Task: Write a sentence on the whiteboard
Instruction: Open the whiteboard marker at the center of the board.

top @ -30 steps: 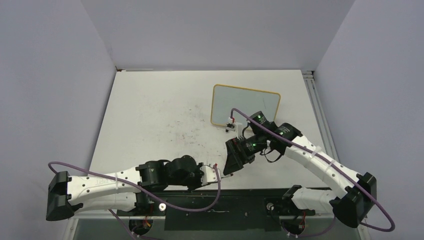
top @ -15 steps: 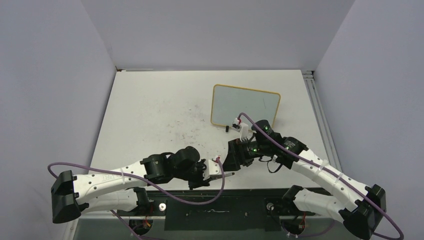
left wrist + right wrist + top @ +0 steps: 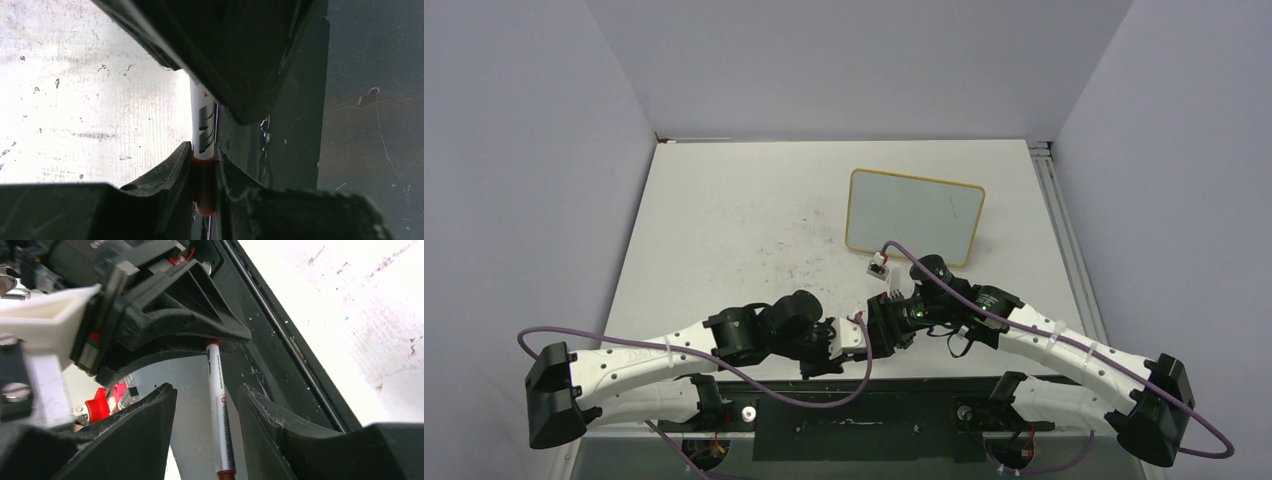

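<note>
Our left gripper [image 3: 202, 167] is clamped tight on one red end of the marker [image 3: 220, 420]. The white barrel sticks out to the right, above the white bench top, just beyond the dark strip at its near edge. Our right gripper [image 3: 207, 395] is what has changed. A second ago it hung wide open a little farther away, already close to the marker's free end. Now it has swung near and left to meet the left one, and its jaws stand on either side of the barrel, narrower than they were. In the right wrist view a gap shows on both sides of the barrel, so this gripper is around the marker but has hold of nothing yet. Our left arm has also shifted a little right, though the marker has hardly moved.

The whiteboard [image 3: 909, 205] sits where it was, on the far right part of the bench, well apart from both grippers. We see no sentence on it, only one short faint stroke on the right half of its face, too small to read.

We judge this to be a two-handed step with the marker, either pulling off the cap or passing it across. We cannot tell which red end is the cap. Either way, writing has not begun. The next move calls for the right jaws to close squarely on the barrel before either arm pulls. An off-centre squeeze could twist the marker in the left grip.
</note>
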Controlling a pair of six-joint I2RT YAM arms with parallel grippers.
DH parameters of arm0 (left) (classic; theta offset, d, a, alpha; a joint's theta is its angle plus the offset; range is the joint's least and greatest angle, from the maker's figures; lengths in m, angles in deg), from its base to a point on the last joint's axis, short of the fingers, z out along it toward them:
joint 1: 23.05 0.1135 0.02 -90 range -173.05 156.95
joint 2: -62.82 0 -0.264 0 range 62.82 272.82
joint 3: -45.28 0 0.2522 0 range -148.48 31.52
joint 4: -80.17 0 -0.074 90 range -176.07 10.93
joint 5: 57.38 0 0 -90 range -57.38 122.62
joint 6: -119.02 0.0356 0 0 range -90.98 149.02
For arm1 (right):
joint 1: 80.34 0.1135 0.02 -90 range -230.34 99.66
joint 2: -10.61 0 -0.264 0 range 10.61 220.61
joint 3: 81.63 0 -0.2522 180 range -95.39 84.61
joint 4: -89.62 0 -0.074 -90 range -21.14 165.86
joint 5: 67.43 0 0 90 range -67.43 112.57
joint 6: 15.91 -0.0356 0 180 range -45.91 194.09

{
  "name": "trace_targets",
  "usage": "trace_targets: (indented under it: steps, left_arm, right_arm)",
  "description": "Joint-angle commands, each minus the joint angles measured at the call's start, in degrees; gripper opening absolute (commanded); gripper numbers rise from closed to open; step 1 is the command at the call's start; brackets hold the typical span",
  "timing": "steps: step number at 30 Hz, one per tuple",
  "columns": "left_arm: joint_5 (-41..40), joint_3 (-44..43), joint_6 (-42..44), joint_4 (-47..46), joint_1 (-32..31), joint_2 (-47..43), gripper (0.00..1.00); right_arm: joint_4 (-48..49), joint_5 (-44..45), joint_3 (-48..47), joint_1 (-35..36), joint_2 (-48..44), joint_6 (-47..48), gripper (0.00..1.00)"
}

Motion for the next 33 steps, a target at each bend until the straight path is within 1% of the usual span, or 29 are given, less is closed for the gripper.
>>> trace_targets:
  steps: [1,8,16,29,33]
  left_arm:
    - [2.09,-2.95,-0.32,-0.56,0.86,-1.69,0.0]
    - [2.57,-3.19,-0.41,-0.39,1.15,-0.69,0.0]
    - [2.93,-3.21,-0.49,-0.49,1.15,-0.44,0.0]
    - [3.1,-3.39,-0.67,-0.44,1.15,-0.36,0.0]
    - [3.32,-3.39,-0.76,-0.49,1.15,-0.25,0.0]
  right_arm:
    - [2.63,-1.17,1.41,0.65,-1.51,-1.48,0.48]
    - [2.81,-0.31,1.74,1.29,-1.81,-1.56,0.44]
    - [4.99,0.06,2.25,1.86,-1.63,-2.43,0.36]
    - [6.69,0.4,2.94,2.71,-1.04,-3.12,0.34]
    - [7.27,0.96,2.94,2.94,-0.82,-3.16,0.3]
